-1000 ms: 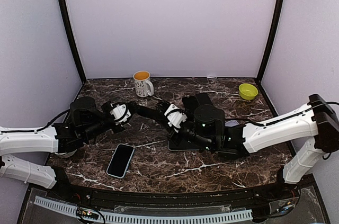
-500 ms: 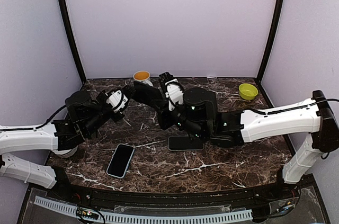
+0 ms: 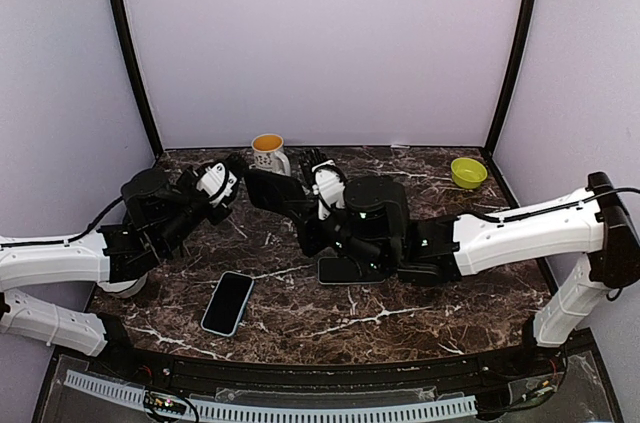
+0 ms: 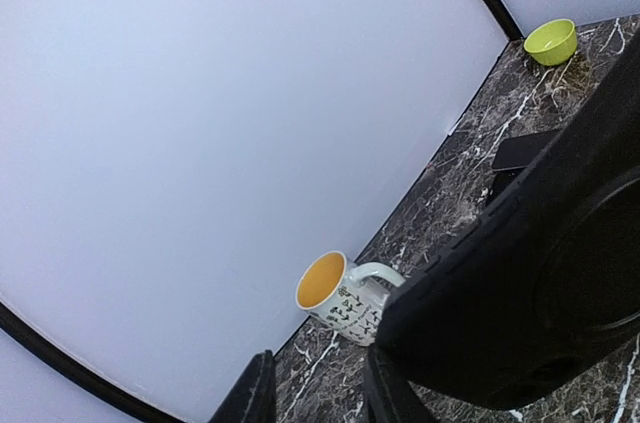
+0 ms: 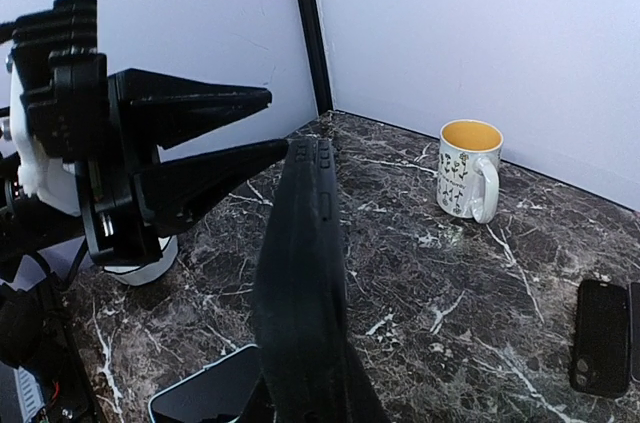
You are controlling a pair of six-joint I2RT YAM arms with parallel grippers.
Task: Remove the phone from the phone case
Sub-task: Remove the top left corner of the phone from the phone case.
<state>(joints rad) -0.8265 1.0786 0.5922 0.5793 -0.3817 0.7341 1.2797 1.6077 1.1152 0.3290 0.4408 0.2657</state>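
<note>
Toward the left of the top view, our left gripper [image 5: 275,123] is pointing at the middle of the scene with its fingers spread and nothing between them. In the right wrist view its lower fingertip is sitting right at the top edge of the black case [image 5: 300,283], and we cannot tell whether it is touching.

Below it, at lower left, a pale-rimmed phone [image 3: 228,303] is lying flat on the table [image 3: 420,323], screen up. A mug [image 3: 268,156] is standing upright at the back.

Just in front of the mug, we are holding the black case up off the table, edge-on to the right wrist camera with its side buttons showing. Our right gripper [image 3: 310,193] is clamping it from below. We cannot tell whether a phone is sitting inside it.

Under the right arm a dark slab [image 3: 350,270] is lying flat. Far right, a green bowl [image 3: 467,172] is resting near the back corner.

We are judging the case light and springy at its rim, and any phone stiff, smooth and breakable. We are favouring a hold on a corner lip, peeling it back while gripping the phone by its long edges.
</note>
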